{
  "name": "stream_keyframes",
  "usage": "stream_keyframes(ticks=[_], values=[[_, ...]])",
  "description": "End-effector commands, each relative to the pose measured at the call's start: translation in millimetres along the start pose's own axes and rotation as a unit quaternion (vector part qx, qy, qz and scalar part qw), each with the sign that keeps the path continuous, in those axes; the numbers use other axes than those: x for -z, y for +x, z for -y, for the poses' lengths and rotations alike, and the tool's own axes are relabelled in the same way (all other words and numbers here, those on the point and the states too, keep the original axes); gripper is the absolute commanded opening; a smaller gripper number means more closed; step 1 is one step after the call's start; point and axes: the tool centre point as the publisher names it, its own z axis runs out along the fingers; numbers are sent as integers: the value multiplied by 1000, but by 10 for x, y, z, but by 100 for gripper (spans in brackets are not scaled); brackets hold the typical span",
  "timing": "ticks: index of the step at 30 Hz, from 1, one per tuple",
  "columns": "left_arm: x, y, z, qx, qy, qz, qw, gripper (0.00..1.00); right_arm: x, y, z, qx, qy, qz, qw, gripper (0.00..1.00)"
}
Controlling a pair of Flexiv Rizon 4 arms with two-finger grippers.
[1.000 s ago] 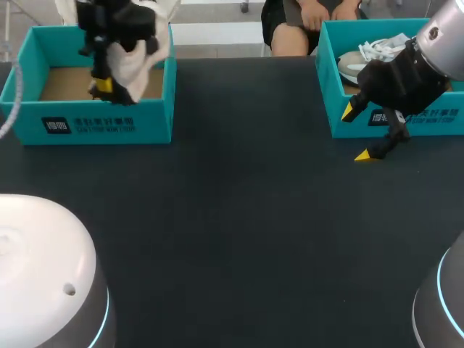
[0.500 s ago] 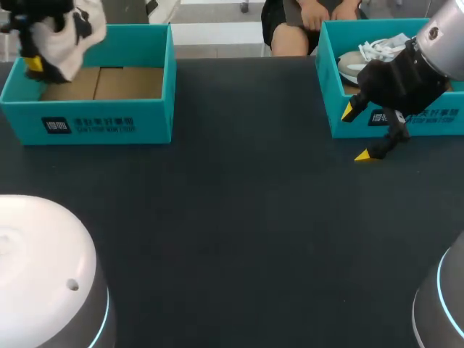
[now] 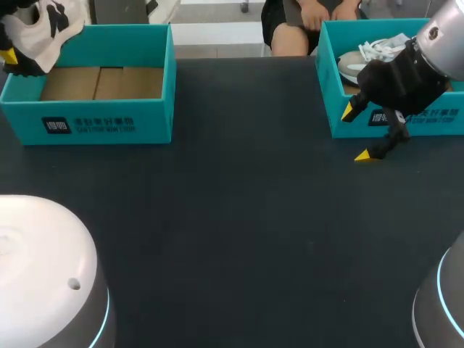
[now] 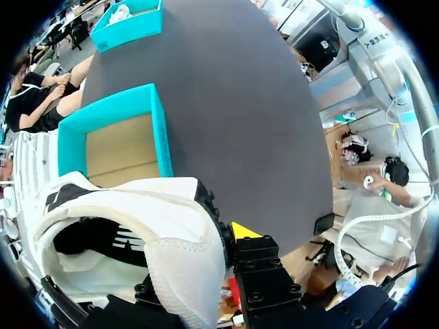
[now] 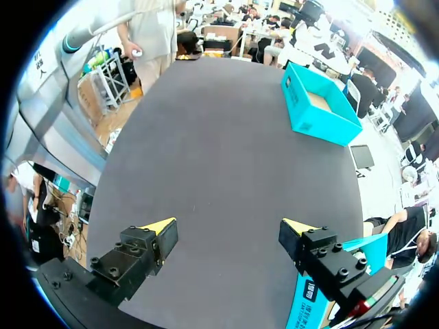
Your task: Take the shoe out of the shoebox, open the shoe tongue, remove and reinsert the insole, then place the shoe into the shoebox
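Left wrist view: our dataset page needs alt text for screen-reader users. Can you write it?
The left claw grips a white shoe with black markings. Ahead of it, an open teal shoebox, its visible cardboard floor bare, stands on a dark table.

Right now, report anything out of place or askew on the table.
Only the white shoe: the left jaws hold it aloft beyond the empty left shoebox's outer far corner, off toward the table's edge. Nothing looks spilled or damaged.
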Motion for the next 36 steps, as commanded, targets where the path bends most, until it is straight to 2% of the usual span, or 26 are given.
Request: stream_keyframes(ticks=[1,3,6,13,19,28,36], values=[[8,22,-1,0,-1,3,1000,0,-8,-6,-5,0,1,0,1000,100],[-24,1,-8,-9,-6,4,1000,0,-8,-6,-5,0,1,0,1000,100],[-64,-135,-107,-25,14,-20,999,0,-8,-6,-5,0,1,0,1000,100],[-189,-391,-380,-10,-16,9,1000,0,-8,-6,-5,0,1,0,1000,100],[-343,-585,-567,2,-20,21,1000,0,-8,-6,-5,0,1,0,1000,100],[-506,-669,-792,16,-16,35,999,0,-8,-6,-5,0,1,0,1000,100],[-520,-679,-801,20,-17,35,999,0,-8,-6,-5,0,1,0,1000,100]])
